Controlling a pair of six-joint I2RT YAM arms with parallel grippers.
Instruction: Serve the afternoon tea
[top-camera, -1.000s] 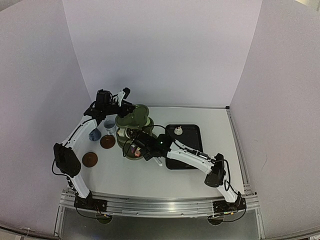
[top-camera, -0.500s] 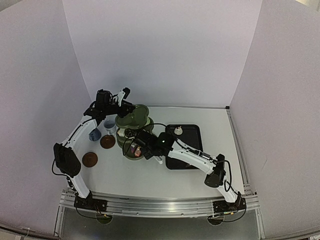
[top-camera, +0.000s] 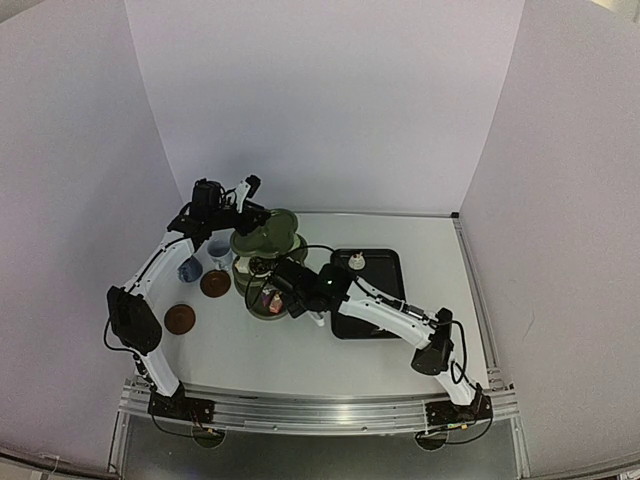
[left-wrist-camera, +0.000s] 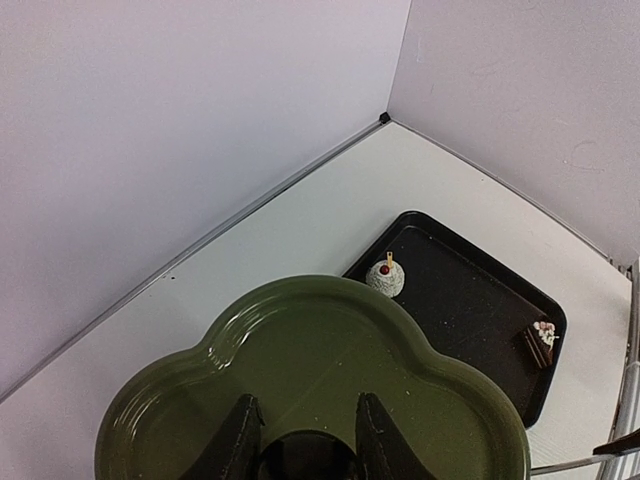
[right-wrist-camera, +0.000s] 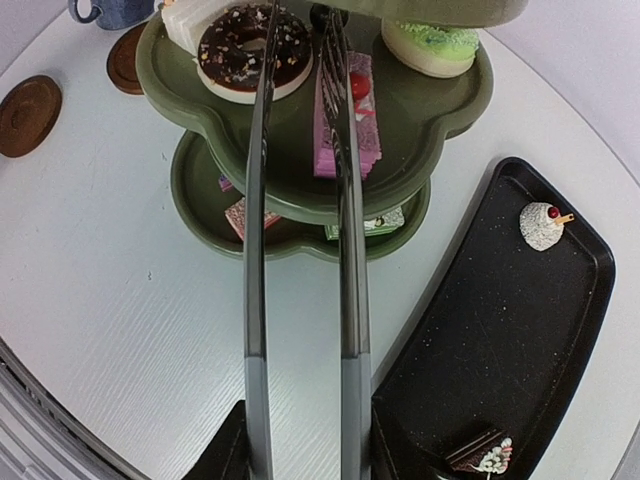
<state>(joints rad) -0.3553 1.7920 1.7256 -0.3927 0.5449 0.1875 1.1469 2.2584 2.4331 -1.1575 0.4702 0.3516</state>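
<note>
Cakes were mostly on the olive-green stand (top-camera: 268, 238) by then. On its middle tier (right-wrist-camera: 440, 120) I could see the chocolate ring (right-wrist-camera: 240, 45), a green cake (right-wrist-camera: 432, 42) and the pink slice (right-wrist-camera: 366, 130), with smaller pieces on the tier below.

Against the overhead view of a second earlier, the right arm (top-camera: 385, 315) had drifted slightly to the right, elbow and wrist both. The left arm (top-camera: 160, 260) had not moved.

The right gripper (right-wrist-camera: 305, 450) was pinching the grey tongs (right-wrist-camera: 345, 330) near their handle end. The blades stood apart, and the pink slice lay flat on the tier, partly under the right blade and not squeezed between the two. I took that to mean the slice had just been let go and the tongs were beginning to back out.

The left gripper (left-wrist-camera: 305, 440) sat closed around the dark knob (left-wrist-camera: 305, 462) at the centre of the top tier (left-wrist-camera: 330, 340), steadying the stand, I judged. That tier was bare.

Two cakes waited on the black tray (right-wrist-camera: 480, 330): a white domed cake (right-wrist-camera: 540, 228) and a chocolate slice (right-wrist-camera: 478, 452). The dark-blue cup (top-camera: 187, 270) and pale cup (top-camera: 219, 250) stood left of the stand near the two brown saucers (top-camera: 180, 318). Neither cup was on a saucer, as far as I could tell.
</note>
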